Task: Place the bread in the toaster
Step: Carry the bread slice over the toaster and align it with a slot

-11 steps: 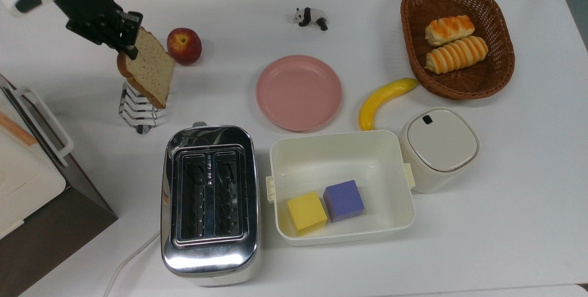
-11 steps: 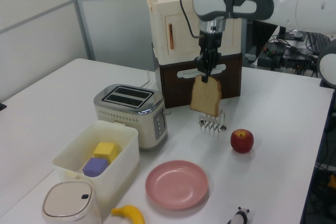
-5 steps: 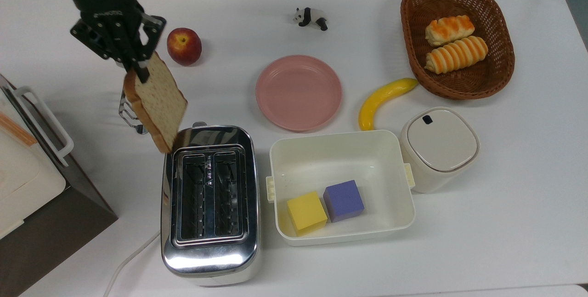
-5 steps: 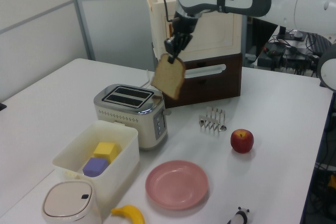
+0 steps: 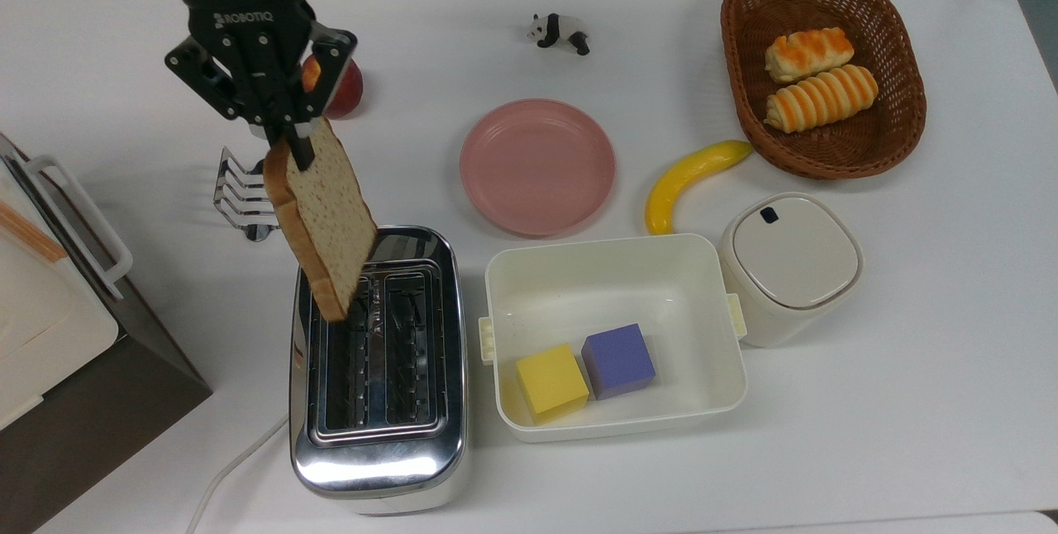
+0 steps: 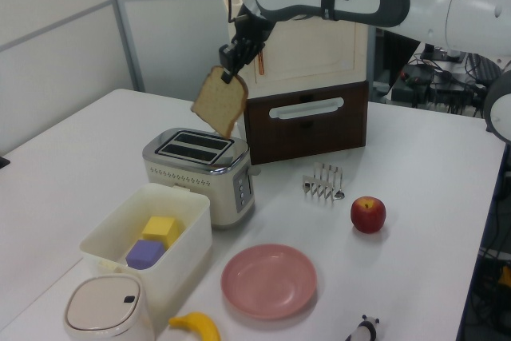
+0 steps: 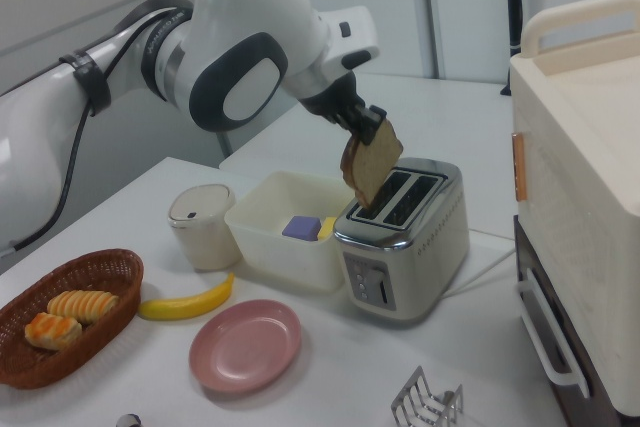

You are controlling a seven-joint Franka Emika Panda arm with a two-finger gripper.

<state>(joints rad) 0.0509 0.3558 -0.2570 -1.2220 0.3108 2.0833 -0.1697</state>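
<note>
- The gripper [image 5: 289, 131] is clamped on the top edge of the bread [image 5: 326, 220], and the slice hangs down from the fingers, tilted, up in the air.
- In the top view the bread's lower end reaches over the rim of the toaster [image 5: 378, 426], by the slot nearer the top view's left.
- In the left view the bread [image 6: 219, 101] hangs just above the toaster [image 6: 201, 173], and no contact between the two can be made out there.
- From the right view, the slice [image 7: 371, 164] sits right over the slots of the toaster [image 7: 405, 242], with the gripper [image 7: 366, 125] pinching its upper corner.
- Containers now: the cream tub [image 5: 529, 269] stands just beside the toaster on the top view's right, holding a yellow cube [image 5: 551, 382] and a purple cube [image 5: 618, 360] side by side.
- A lidded white canister [image 5: 789, 265] stands against the tub's far side, lid on.
- The wicker basket [image 5: 901, 116] at the top view's upper right carries two orange-striped rolls [image 5: 818, 75].
- The pink plate [image 5: 537, 166] sits bare, with a banana [image 5: 690, 178] lying between it and the basket.
- The wire toast rack [image 5: 244, 199] stands on the table near the toaster, at the top view's left of the hanging slice.
- An apple [image 6: 368, 214] rests near the rack, and a toy panda [image 5: 559, 30] stands further back on the table.
</note>
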